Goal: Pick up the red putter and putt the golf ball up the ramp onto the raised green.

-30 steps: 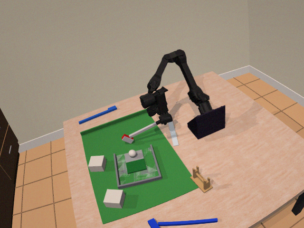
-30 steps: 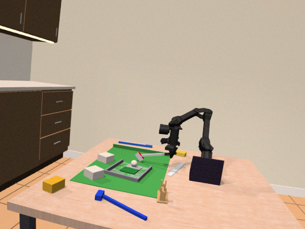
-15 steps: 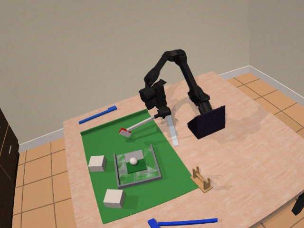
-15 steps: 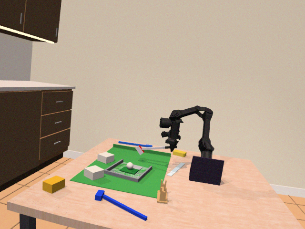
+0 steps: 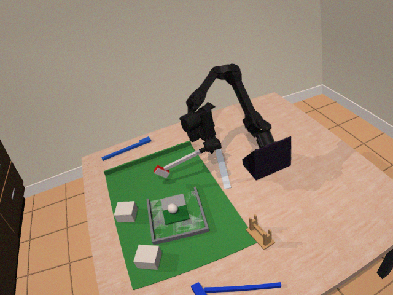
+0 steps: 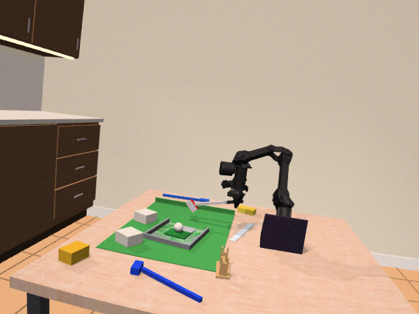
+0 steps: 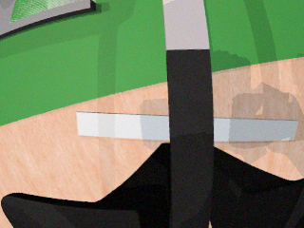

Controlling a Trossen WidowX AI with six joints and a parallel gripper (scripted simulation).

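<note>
The end effector (image 5: 210, 147) was pinched on the dark grip end of the red putter (image 5: 177, 163), holding it off the surface near the far right edge of the green mat (image 5: 133, 187). The shaft ran out level toward the left over the mat, and the red-and-grey head (image 5: 161, 171) hung in the air above the turf between the mat's raised far border (image 5: 148, 157) and the walled green. In the wrist view the shaft (image 7: 185, 26) crossed the mat's edge, with a pale flat strip (image 7: 127, 127) lying on the counter (image 5: 317, 203) just under the end effector and beside that edge. The golf ball (image 5: 172, 208) sat on the raised green (image 5: 175, 216), at the line where the grey ramp (image 5: 174, 200) met the green pad, inside the grey U-shaped wall (image 5: 175, 236) whose open side faced the putter. Open turf lay between the putter head and the ramp's foot. Two pale blocks (image 5: 125, 211) (image 5: 147, 256) stood on the left part of the mat, apart from the wall's left side. A blue stick (image 5: 126, 148) lay on the counter beyond the mat's far corner, a blue mallet (image 5: 236, 287) near the front edge, and a small wooden stand (image 5: 260, 232) just off the mat's right front corner. The dark box (image 5: 268, 157) at the arm's base stood to the right, well apart from the mat. In the exterior view two yellow blocks (image 6: 73, 252) (image 6: 246, 209) rested on the counter, one at the near left corner, one behind the end effector.
</note>
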